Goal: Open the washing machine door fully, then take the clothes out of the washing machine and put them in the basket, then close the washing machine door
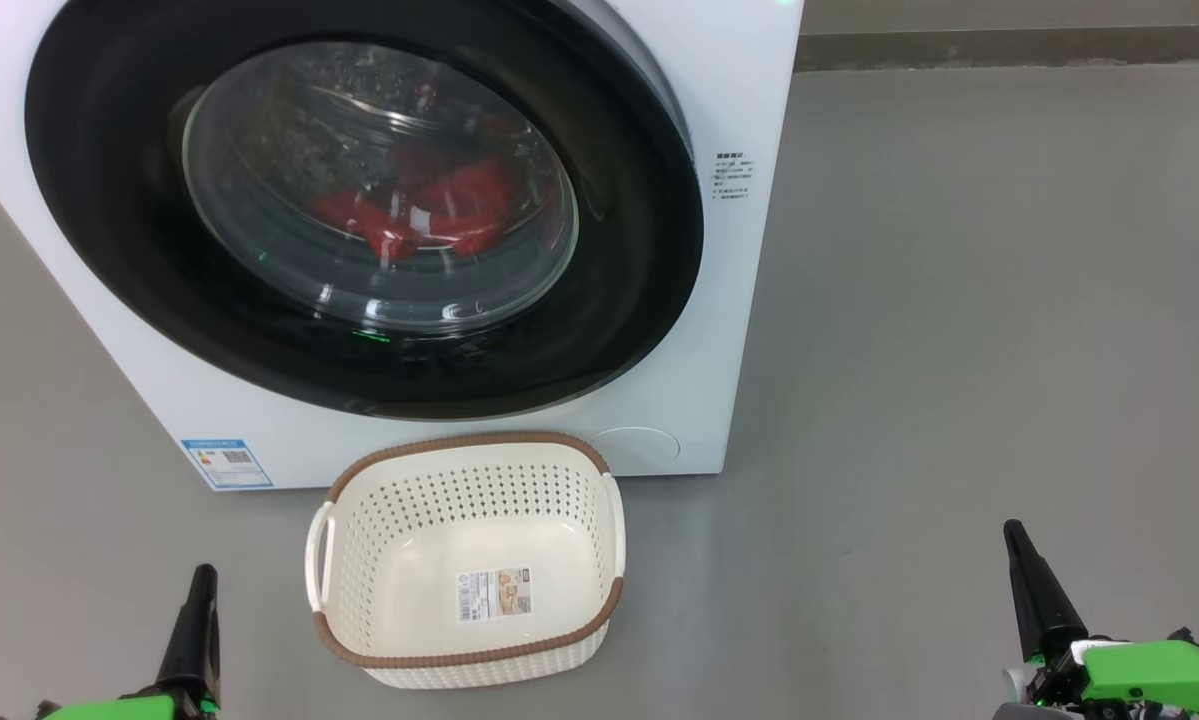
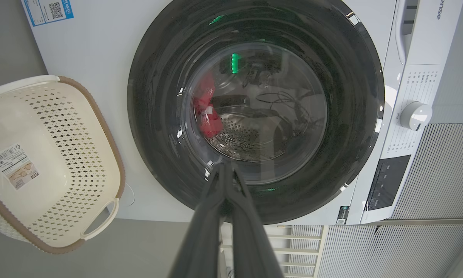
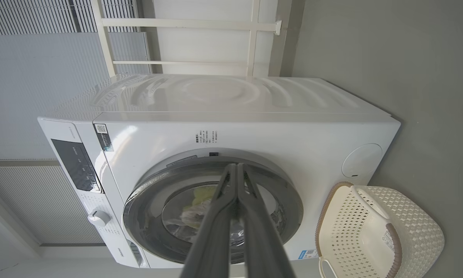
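Observation:
The white washing machine (image 1: 749,250) stands before me with its round black door (image 1: 99,200) closed against the front. Through the glass window the red clothes (image 1: 429,215) lie inside the drum. The cream basket (image 1: 469,640) with a brown rim sits on the floor right below the door, holding nothing but its paper label. My left gripper (image 1: 202,575) is shut at the lower left, left of the basket. My right gripper (image 1: 1011,530) is shut at the lower right, well away from the machine. The left wrist view faces the door (image 2: 158,154) and clothes (image 2: 208,119) past shut fingertips (image 2: 225,170).
Grey floor (image 1: 959,350) spreads to the right of the machine up to a dark skirting at the back. The control panel with a white knob (image 2: 416,115) sits at the machine's top. A blue energy label (image 1: 227,463) marks the lower front corner.

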